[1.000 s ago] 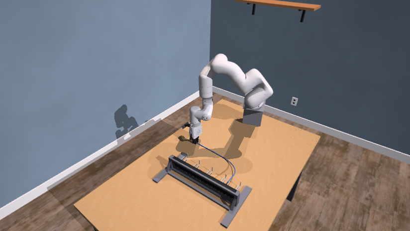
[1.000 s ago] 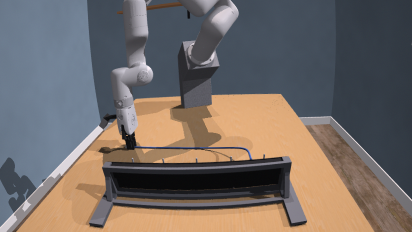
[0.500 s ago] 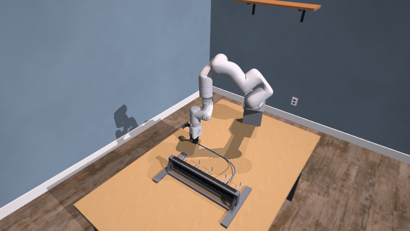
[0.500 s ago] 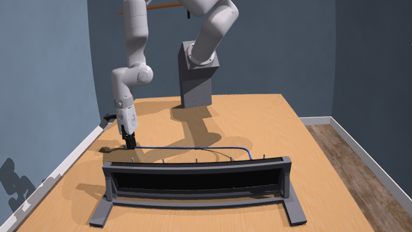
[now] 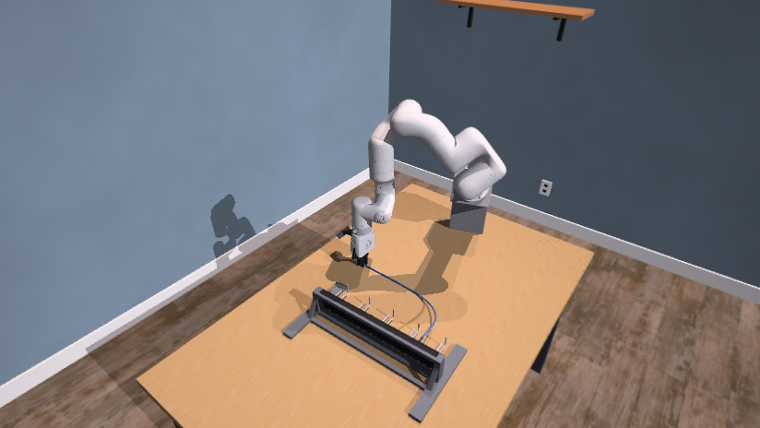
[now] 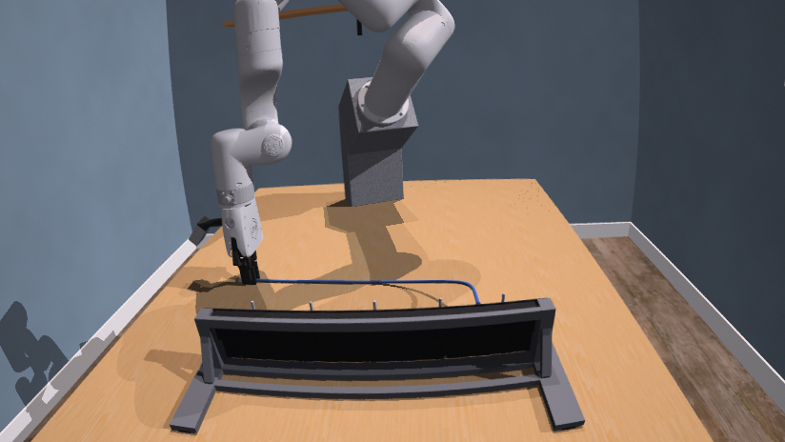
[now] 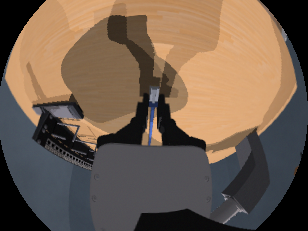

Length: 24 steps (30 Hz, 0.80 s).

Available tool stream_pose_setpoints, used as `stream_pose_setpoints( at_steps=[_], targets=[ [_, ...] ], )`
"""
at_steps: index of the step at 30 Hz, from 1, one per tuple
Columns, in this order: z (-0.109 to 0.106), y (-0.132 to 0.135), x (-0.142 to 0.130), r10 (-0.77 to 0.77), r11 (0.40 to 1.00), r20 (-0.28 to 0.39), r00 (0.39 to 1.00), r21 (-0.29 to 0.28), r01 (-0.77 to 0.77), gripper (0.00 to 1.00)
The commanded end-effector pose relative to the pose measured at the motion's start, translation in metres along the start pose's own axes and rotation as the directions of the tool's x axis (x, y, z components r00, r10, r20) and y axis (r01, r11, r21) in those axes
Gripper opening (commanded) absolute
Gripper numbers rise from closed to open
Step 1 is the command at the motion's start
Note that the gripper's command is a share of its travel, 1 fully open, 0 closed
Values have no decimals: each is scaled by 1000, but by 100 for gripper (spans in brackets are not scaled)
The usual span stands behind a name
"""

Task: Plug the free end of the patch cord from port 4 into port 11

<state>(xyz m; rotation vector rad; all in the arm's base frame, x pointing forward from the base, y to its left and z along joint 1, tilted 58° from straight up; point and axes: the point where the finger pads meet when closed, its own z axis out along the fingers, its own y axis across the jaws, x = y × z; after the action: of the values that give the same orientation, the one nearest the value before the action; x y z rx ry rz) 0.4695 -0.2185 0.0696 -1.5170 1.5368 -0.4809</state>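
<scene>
A grey patch-panel rack (image 5: pixel 372 332) (image 6: pixel 378 315) (image 7: pixel 56 134) stands on the wooden table (image 5: pixel 504 297) (image 6: pixel 493 231). A blue patch cord (image 5: pixel 404 287) (image 6: pixel 373 282) (image 7: pixel 154 120) runs from the rack's port side in a bend and then along the table to my gripper (image 5: pixel 362 261) (image 6: pixel 248 278) (image 7: pixel 153 102). The gripper points down near the table's edge, behind the rack's end, just above the table top. It is shut on the cord's free-end plug (image 7: pixel 150 97), which shows between the fingertips in the wrist view. The port numbers are not readable.
The arm's grey base block (image 5: pixel 468 215) (image 6: pixel 373 159) stands at the far side of the table. The table edge (image 6: pixel 181 263) lies close beside the gripper, with the floor and wall beyond. Thin wire guides stick out from the rack's port side.
</scene>
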Motion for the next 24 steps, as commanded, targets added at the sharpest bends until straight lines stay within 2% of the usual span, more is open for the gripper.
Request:
stream_pose_setpoints(
  at_steps=[1, 24],
  targets=[
    [0, 0, 0, 0, 1000, 0, 1000, 0, 0, 0],
    [-4, 0, 0, 0, 1000, 0, 1000, 0, 0, 0]
  ],
)
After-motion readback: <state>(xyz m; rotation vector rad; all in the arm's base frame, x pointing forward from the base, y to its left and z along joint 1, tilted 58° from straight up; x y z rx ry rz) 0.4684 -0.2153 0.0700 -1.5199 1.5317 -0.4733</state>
